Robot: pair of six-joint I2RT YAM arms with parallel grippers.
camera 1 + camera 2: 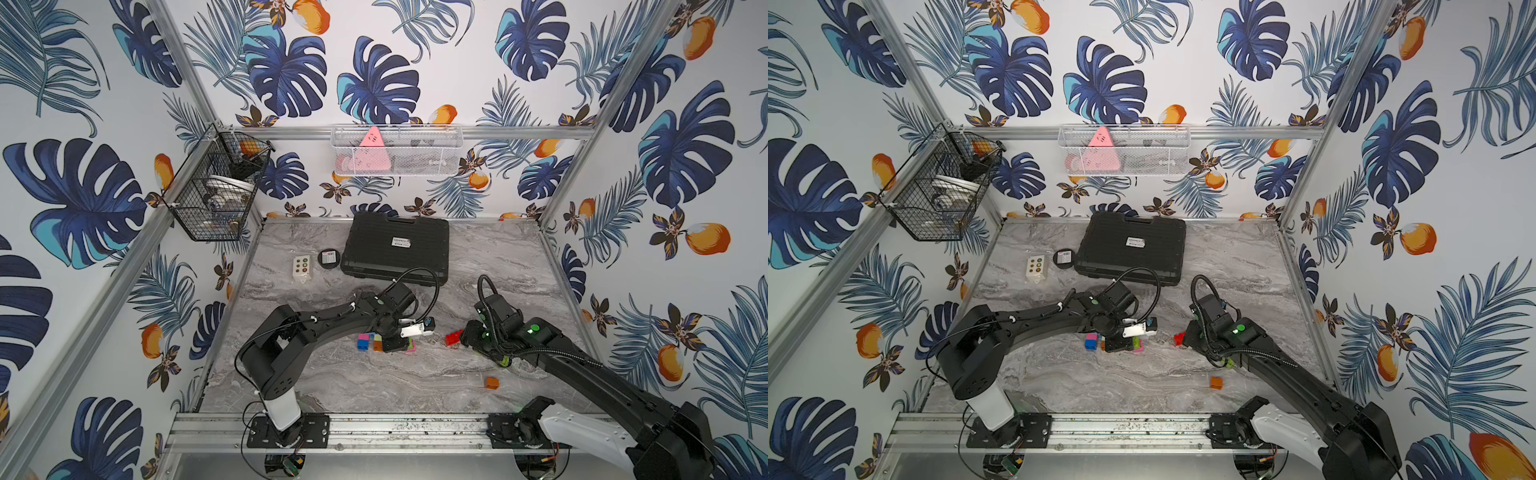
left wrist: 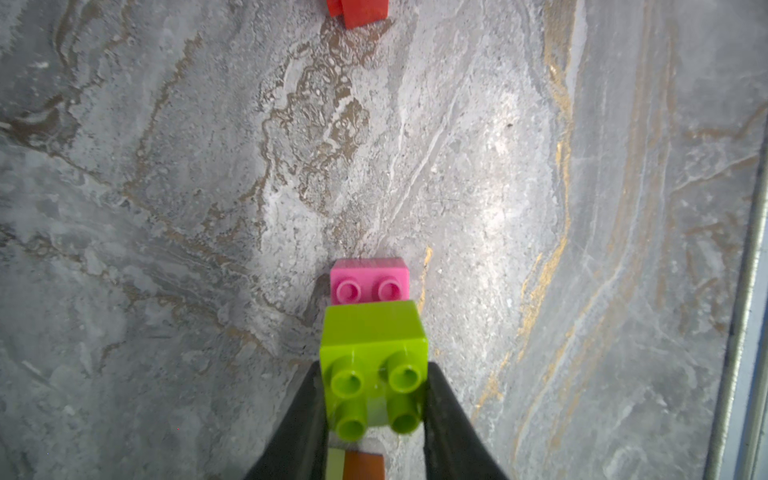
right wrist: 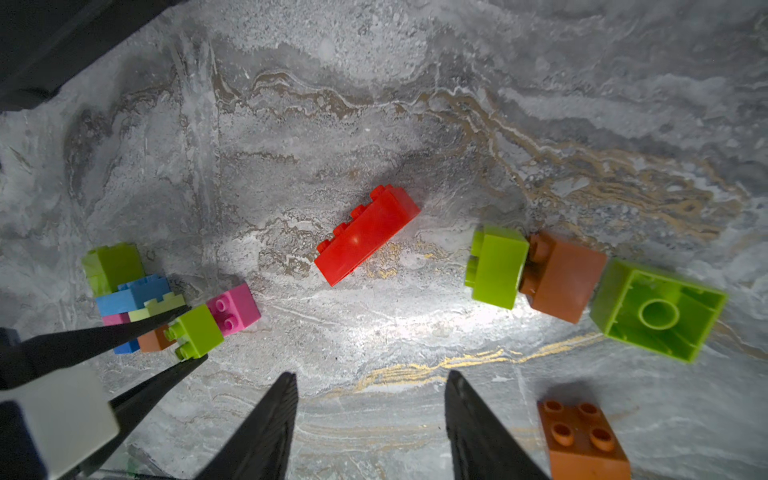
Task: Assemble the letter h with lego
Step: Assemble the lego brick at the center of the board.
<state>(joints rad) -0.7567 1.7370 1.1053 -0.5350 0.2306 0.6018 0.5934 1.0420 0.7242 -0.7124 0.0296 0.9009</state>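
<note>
Left fingers gripping lime brick, pink brick beside

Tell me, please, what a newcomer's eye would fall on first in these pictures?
The loud tropical-leaf wallpaper around the cell strikes first. On the marble table, the left hand grips a lime green brick beside a pink brick; the right hand stands open near a long red brick.

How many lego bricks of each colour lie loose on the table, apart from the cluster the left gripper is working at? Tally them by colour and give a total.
Red brick: 1
Lime green bricks: 2
Orange bricks: 2
Total: 5
</note>
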